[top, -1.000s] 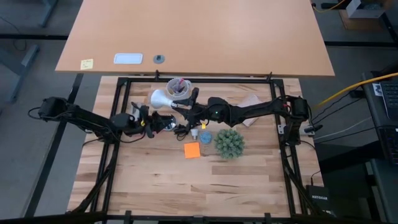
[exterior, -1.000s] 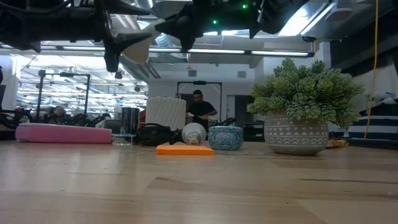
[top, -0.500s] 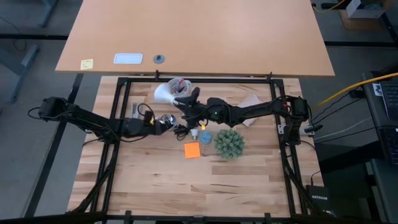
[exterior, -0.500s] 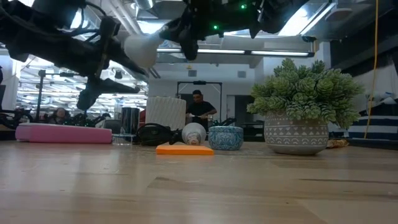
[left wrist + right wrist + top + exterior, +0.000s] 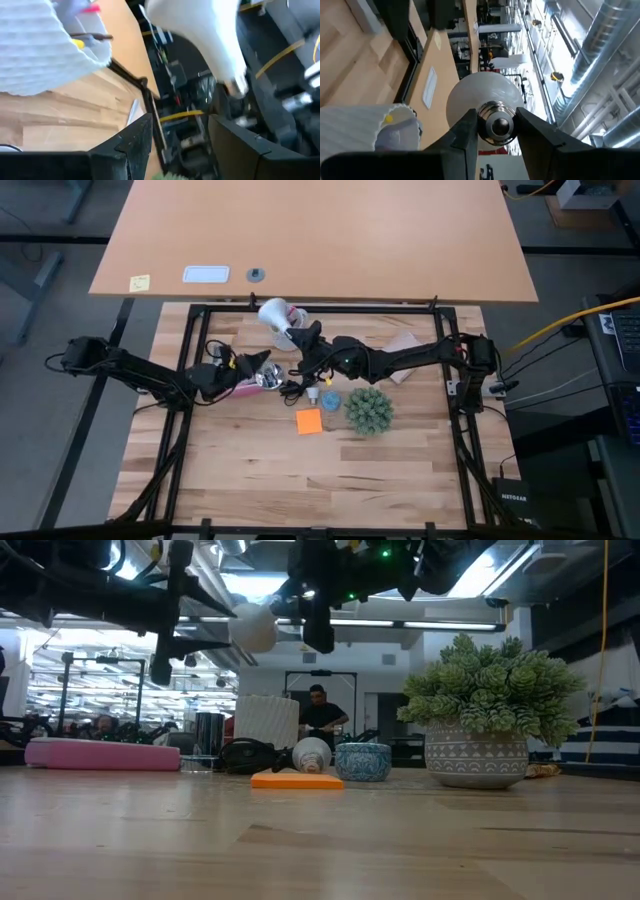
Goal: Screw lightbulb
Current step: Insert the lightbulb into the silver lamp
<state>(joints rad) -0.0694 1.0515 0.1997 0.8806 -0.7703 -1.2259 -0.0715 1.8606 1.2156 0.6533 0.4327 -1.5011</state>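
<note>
White frosted lightbulb point(image 5: 482, 102) sits pinched at its metal base by our right tool point(image 5: 492, 122), aloft at the surface's point(image 5: 250, 480) twelve o'clock. Our left tool point(image 5: 177, 137), fingers spread and empty, faces it; next we judge the base must meet the socket point(image 5: 267, 377) squarely.

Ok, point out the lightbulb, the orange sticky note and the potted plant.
lightbulb point(image 5: 480, 92): right wrist view, white dome.
orange sticky note point(image 5: 308, 421): high view, its middle.
potted plant point(image 5: 476, 758): low view, patterned pot.

The lightbulb point(image 5: 200, 35) was cut off above its dome in the left wrist view. Behind the right gripper point(image 5: 495, 131), the pale cup point(image 5: 365, 127) was cropped.
</note>
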